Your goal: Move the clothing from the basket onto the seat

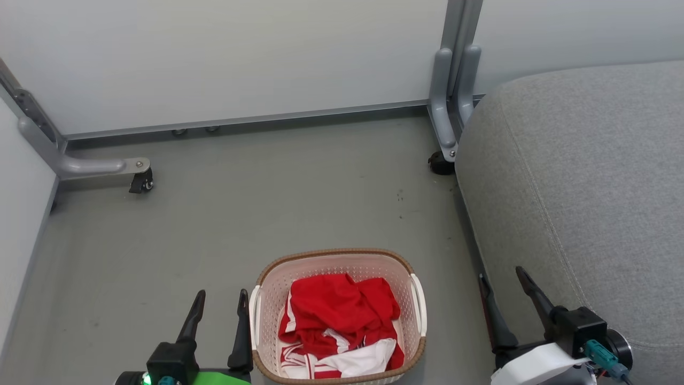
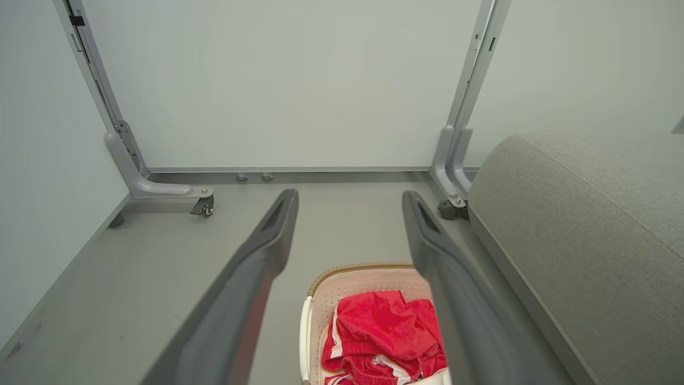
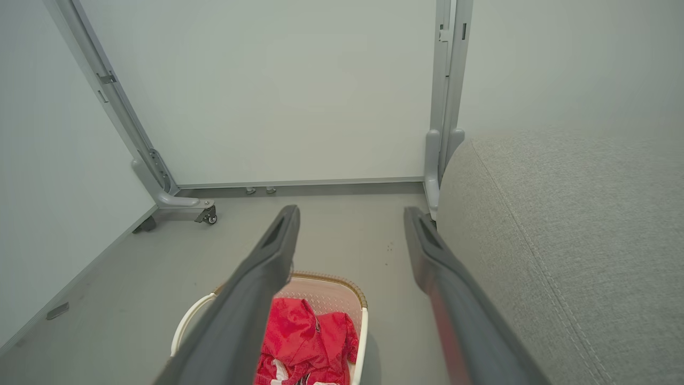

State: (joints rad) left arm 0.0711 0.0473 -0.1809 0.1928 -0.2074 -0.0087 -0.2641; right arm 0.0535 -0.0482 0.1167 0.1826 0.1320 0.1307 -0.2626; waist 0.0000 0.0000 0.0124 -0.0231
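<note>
clothing (image 1: pixel 342 315) in basket (image 1: pixel 336 259) | seat (image 1: pixel 588 182) right of basket

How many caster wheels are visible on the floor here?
2. The left wheel sits under the grey foot near the left wall; the right wheel sits beside the sofa. Others may be hidden.

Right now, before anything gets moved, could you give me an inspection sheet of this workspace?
Surface: grey floor, a few small dark marks.
Job's things: red-and-white clothing bunched inside the cream basket on the floor; grey seat to its right across a gap, nothing lying on the part shown.
Clutter: nothing seen.
Grippers: left fingers open, just left of the basket, holding nothing; right fingers open, by the seat's edge, holding nothing.
Cables: short cable with a teal plug at the right wrist.
Surroundings: pale wall panels on grey metal legs with small black wheels.
</note>
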